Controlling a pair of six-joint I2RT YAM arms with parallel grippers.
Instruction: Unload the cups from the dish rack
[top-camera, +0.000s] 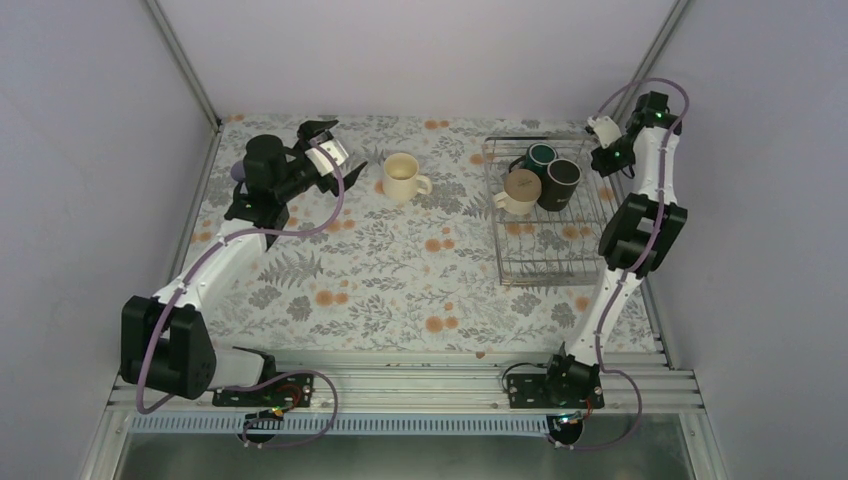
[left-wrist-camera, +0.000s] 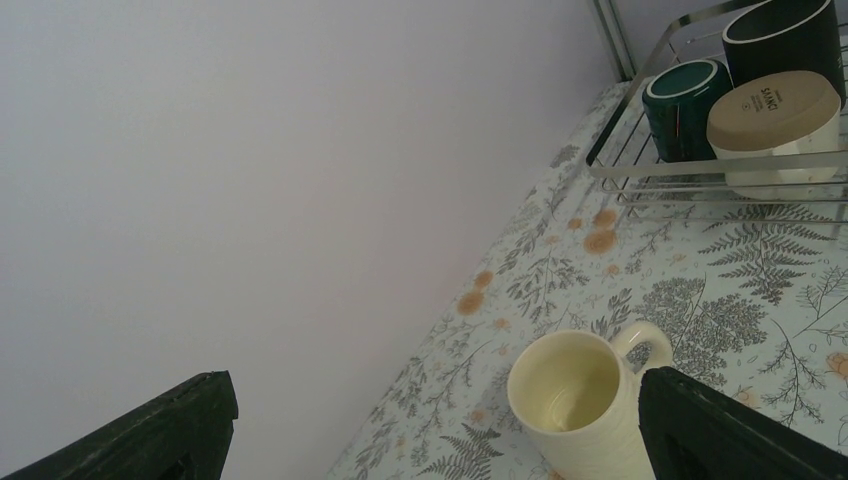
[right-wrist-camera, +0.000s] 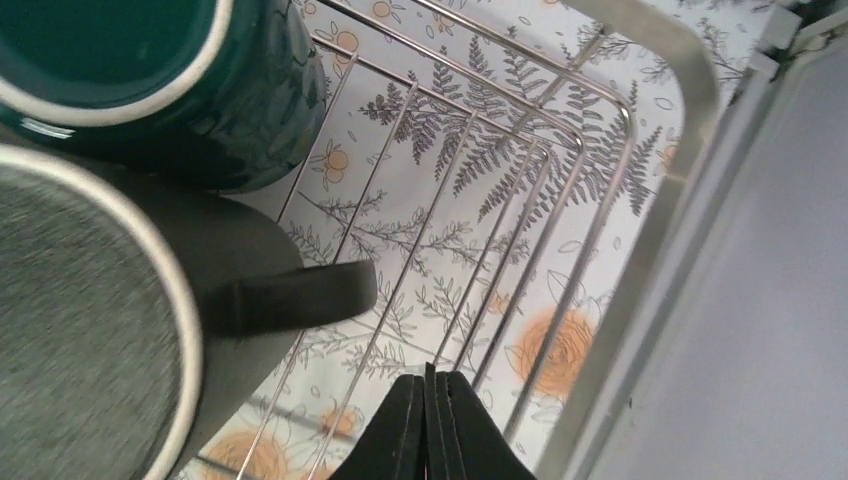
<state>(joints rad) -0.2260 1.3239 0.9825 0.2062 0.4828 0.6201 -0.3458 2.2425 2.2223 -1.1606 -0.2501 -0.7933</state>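
Where the dish rack (top-camera: 548, 240) sits at the right of the floral worktop (top-camera: 400, 270), I see three cups bunched in its far half: a dark green mug (top-camera: 541, 155) at the back, a black mug (top-camera: 558, 185) beside it and a cream mug (top-camera: 519, 191) on their left. The near half of the rack holds nothing.

In the right wrist view, the right claw (right-wrist-camera: 428, 420) is pinched fully together with nothing between its fingers. It hangs over the wire floor in the rack's far right corner. The black mug's handle (right-wrist-camera: 290, 295) lies just left of its tip and apart from it.

A second cream mug (left-wrist-camera: 585, 410) stands upright on the worktop, well left of the rack. The left claw (left-wrist-camera: 435, 390) is spread wide but held high and short of it, with the mug beyond the fingertips. They do not touch.
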